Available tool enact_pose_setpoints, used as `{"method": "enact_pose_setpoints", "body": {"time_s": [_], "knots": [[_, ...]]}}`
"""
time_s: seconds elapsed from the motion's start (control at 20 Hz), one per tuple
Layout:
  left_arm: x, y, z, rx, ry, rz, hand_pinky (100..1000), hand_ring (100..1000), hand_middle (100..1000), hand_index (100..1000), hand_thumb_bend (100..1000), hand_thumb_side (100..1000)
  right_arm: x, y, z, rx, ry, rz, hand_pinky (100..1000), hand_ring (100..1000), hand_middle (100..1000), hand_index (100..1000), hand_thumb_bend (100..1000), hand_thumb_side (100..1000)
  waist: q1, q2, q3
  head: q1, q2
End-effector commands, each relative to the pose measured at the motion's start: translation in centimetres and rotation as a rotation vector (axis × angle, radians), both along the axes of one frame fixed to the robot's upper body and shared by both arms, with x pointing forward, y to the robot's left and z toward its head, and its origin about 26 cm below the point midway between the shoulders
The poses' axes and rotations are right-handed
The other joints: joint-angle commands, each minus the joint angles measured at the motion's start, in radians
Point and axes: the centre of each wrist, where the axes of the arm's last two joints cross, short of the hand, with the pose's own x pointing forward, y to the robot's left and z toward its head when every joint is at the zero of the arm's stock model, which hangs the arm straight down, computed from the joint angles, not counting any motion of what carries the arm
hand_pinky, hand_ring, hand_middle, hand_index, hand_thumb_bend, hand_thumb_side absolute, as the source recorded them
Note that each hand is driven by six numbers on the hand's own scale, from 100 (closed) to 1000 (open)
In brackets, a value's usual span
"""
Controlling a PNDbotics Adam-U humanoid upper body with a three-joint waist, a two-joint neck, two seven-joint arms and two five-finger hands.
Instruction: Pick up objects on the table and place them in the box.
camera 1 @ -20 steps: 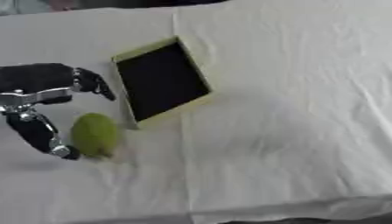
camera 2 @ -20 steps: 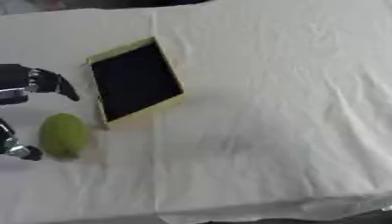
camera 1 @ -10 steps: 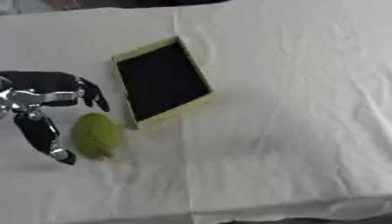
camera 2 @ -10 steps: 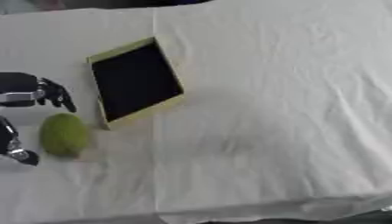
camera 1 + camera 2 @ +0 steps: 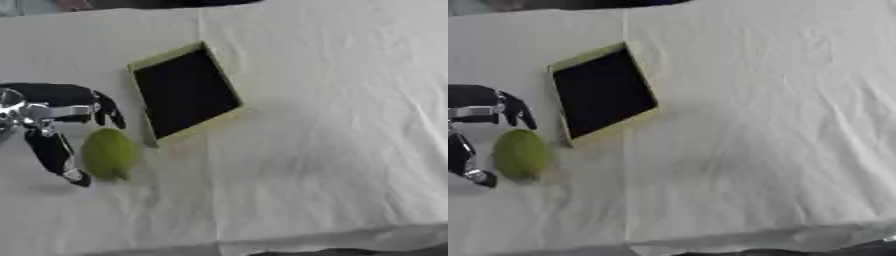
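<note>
Surface (image 5: 350, 100): a white, creased cloth covers it from edge to edge; the right half is bare, and the near edge runs along the bottom of both views.

Box (image 5: 185, 92): a shallow tray with a pale yellow-green rim and a dark inside, lying tilted in the upper left-centre. Nothing is in it yet.

Left hand (image 5: 54, 120): black with silver parts, entering from the left edge. It hangs spread, its curved fingers (image 5: 109, 107) arched above the fruit on the far side and its thumb (image 5: 57, 155) reaching down the fruit's left flank. It holds nothing; whether any tip touches the fruit cannot be told.

Fruit (image 5: 108, 153): a green, rounded thing, perhaps a lime or small pear, lying on the cloth just beside the box's lower left corner and apart from the rim.

Right hand: not seen in either view.

Change: over the last second the left hand has come closer round the fruit, fingers dropping toward its top and thumb drawing in beside it. The fruit and the box have not shifted. This reads as the final approach before a grasp, so the task's first pick is only beginning.

Open room: the way from fruit to box is short, up and to the right, with only the near rim to lift over. The hand works close to the views' left edge, where part of it is cut off in the right eye view.
</note>
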Motion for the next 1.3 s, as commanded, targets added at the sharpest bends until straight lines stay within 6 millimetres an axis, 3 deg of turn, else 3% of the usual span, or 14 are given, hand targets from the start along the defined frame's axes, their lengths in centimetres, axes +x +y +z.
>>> {"method": "enact_pose_setpoints", "body": {"time_s": [0.05, 0.8, 1.3], "knots": [[0.1, 0.2, 1.0, 0.024, -0.055, 0.02, 733, 807, 826, 852, 733, 100, -0.3, 0.0, 0.7, -0.02, -0.024, 0.001, 890, 739, 580, 838, 100, 593, -0.005, -0.014, 0.002, 0.0, -0.009], [1.6, 0.1, -1.4, 0.053, -0.016, 0.057, 719, 802, 802, 837, 734, 100, -0.2, 0.1, 0.6, -0.02, -0.021, 0.008, 892, 740, 580, 839, 100, 594, -0.008, -0.008, 0.0, 0.002, -0.013], [2.4, 0.1, -2.6, 0.02, -0.042, 0.096, 667, 738, 740, 820, 633, 100, -0.3, 0.0, 0.5, -0.02, -0.014, 0.005, 894, 741, 580, 840, 100, 595, -0.008, -0.008, -0.001, 0.003, -0.015]]}}
